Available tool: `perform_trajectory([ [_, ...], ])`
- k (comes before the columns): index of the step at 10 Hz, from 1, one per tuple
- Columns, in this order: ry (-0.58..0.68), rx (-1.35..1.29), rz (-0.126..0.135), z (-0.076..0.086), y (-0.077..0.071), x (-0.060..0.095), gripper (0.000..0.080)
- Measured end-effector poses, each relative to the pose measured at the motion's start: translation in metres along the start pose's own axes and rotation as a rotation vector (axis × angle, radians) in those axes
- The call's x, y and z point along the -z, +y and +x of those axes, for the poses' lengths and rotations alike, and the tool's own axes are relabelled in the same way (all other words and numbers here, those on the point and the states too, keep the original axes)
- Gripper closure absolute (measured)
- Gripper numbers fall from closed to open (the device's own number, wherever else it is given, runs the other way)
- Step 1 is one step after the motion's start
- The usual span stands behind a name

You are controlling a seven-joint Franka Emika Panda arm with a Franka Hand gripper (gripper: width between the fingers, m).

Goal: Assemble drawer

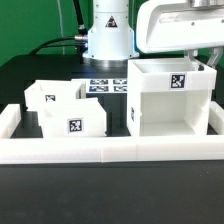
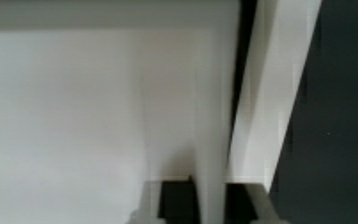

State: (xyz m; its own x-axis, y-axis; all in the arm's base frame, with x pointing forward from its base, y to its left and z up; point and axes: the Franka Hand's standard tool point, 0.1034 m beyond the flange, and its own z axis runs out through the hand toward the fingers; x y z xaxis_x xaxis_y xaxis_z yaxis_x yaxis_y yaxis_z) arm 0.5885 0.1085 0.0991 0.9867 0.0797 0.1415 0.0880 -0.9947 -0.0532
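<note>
The tall white housing (image 1: 168, 100) stands at the exterior view's right, its tag on the upper front. Two smaller open-topped trays stand at the left, one behind (image 1: 52, 94) and one in front (image 1: 76, 120), each with a tag. My gripper (image 1: 194, 60) reaches down over the housing's right top rim. In the wrist view a thin white wall of the housing (image 2: 208, 120) runs between my dark fingers (image 2: 176, 202), which press it from both sides, so my gripper (image 2: 208, 200) is shut on it.
A long low white border wall (image 1: 110, 150) runs along the front and up both sides. The marker board (image 1: 108, 86) lies flat behind the trays. The arm's white base (image 1: 108, 35) stands at the back, with cables to its left.
</note>
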Motion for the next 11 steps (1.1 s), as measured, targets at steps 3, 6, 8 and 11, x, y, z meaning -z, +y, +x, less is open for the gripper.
perform_trajectory([
  [3,0.001,-0.051,0.002,0.000,-0.002,0.000,0.0762],
  [6,0.007,-0.217,0.010,0.002,-0.004,0.001,0.0762],
  [8,0.012,-0.323,0.015,0.003,-0.006,0.002,0.0762],
  [11,0.020,-0.513,0.027,0.006,0.004,0.003,0.0761],
])
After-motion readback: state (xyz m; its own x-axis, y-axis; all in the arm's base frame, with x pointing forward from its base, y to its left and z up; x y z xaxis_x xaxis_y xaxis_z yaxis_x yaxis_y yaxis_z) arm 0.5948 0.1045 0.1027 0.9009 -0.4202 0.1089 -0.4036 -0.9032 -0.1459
